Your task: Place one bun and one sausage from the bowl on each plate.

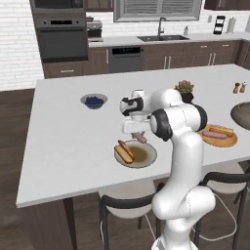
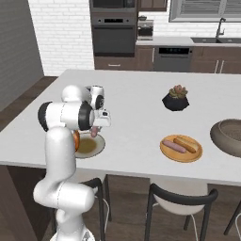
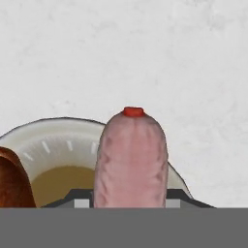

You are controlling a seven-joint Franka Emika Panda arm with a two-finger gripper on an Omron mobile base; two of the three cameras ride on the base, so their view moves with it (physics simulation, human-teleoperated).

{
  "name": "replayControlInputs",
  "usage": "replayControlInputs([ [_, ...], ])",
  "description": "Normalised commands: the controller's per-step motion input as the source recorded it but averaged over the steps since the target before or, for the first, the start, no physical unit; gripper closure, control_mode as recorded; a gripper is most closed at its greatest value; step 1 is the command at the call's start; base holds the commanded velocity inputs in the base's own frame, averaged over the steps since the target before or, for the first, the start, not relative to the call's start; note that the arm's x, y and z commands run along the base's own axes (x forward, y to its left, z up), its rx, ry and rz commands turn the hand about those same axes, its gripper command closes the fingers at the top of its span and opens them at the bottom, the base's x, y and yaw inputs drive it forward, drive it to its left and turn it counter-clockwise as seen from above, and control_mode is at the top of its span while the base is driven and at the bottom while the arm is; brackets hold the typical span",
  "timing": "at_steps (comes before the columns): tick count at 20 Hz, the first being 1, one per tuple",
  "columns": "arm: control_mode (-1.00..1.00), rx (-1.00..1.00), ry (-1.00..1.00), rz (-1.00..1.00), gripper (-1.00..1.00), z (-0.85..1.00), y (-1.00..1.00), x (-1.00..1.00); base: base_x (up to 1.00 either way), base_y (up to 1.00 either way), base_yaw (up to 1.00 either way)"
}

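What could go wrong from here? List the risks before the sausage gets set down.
1. The gripper holds the sausage above the far rim of the grey-rimmed plate; released there, it might land on the rim and roll onto the counter.
2. A bun already lies on that plate, so a lowering sausage could nudge it.
3. The arm hides much of the plate in the right base view, making the drop harder to check.

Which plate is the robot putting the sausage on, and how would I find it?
Look at the big white kitchen island and find its front edge, nearest the stools. The plate lies there under the robot's gripper, which holds a pink sausage above it. It has a pale grey rim, an olive-brown centre and one bun, while the orange plate further right already carries both a bun and a sausage.
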Motion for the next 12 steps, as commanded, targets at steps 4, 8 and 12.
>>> replayControlInputs([
  [4, -1.0, 0.0, -0.23, 0.0, 1.0, -0.06, 0.12, -0.4, 0.0, 0.0, 0.0],
  [8, -1.0, 0.0, -0.1, 0.0, 1.0, -0.03, 0.0, -0.49, 0.0, 0.0, 0.0],
  [12, -1.0, 0.0, 0.02, 0.0, 1.0, -0.2, 0.01, -0.17, 0.0, 0.0, 0.0],
])
